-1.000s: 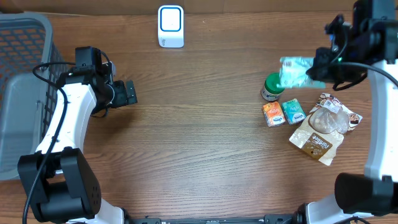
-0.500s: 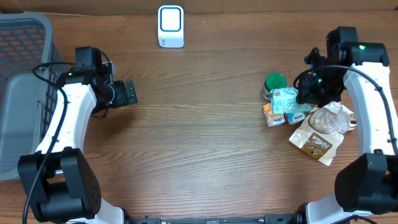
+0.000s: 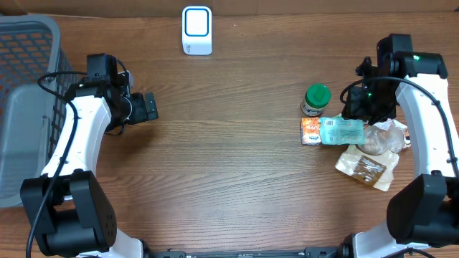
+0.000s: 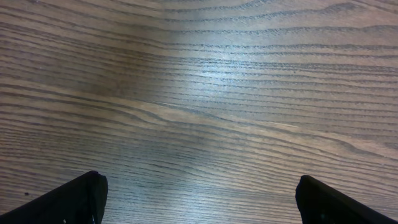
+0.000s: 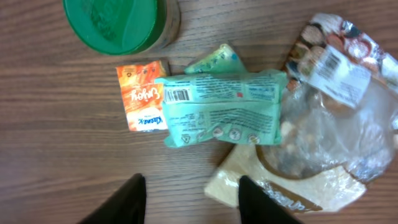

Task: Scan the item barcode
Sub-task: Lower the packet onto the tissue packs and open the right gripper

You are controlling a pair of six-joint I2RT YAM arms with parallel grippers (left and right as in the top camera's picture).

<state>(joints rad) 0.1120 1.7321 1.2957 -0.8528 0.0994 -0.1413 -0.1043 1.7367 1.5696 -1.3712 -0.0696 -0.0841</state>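
Hovering over the right-hand pile [image 5: 311, 155], your right end effector [image 5: 191, 180] stands apart, empty; the green packet [image 5: 224, 109] lies barcode-up, likely for reading. Left end effector [image 4: 199, 180] gapes idle.

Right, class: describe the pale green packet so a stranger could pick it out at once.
On the right side of the table sits a cluster of groceries. Just nearer the robot than the green-lidded jar lies the pale green packet, next to a small orange packet. It is the long mint-green one, barcode facing up, resting across the others.
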